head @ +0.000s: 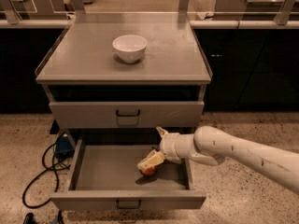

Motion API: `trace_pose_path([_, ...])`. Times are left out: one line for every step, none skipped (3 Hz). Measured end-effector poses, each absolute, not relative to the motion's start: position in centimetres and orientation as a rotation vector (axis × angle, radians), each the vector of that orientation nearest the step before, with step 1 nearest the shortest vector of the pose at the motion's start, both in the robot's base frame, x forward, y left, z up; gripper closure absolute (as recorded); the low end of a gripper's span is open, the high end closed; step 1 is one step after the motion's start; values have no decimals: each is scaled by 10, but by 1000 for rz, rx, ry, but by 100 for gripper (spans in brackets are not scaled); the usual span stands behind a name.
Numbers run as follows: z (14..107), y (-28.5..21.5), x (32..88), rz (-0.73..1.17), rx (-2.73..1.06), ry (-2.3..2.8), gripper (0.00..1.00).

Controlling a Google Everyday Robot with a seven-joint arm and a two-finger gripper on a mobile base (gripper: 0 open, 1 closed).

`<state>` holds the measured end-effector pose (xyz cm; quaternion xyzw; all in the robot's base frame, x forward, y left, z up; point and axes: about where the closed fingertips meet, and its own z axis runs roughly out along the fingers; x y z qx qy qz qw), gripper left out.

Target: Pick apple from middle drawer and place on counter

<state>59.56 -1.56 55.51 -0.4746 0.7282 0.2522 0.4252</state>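
Observation:
The middle drawer (93,171) is pulled open below the grey cabinet. The small red-orange apple (148,171) lies on the drawer floor, right of centre. My gripper (149,148) reaches in from the right on a white arm and is open. Its lower finger (150,161) lies over the top of the apple and partly hides it. Its upper finger (162,132) points up near the drawer front above. The counter (173,50) is the cabinet's flat grey top, well above the gripper.
A white bowl (129,47) stands on the counter left of centre. A closed drawer front with a dark handle (127,113) sits just above the gripper. Black cables and a blue box (60,146) lie on the floor to the left. Dark-fronted counters stand behind.

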Motion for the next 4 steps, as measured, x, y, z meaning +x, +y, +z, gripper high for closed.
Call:
trace_pose_path([511, 7, 600, 692, -1212, 1884, 0])
trace_pose_path([476, 23, 602, 710, -1234, 1950, 0])
trace_pose_path([475, 26, 601, 712, -1240, 1951, 0])
trace_pose_path([473, 28, 601, 747, -1233, 1946, 0])
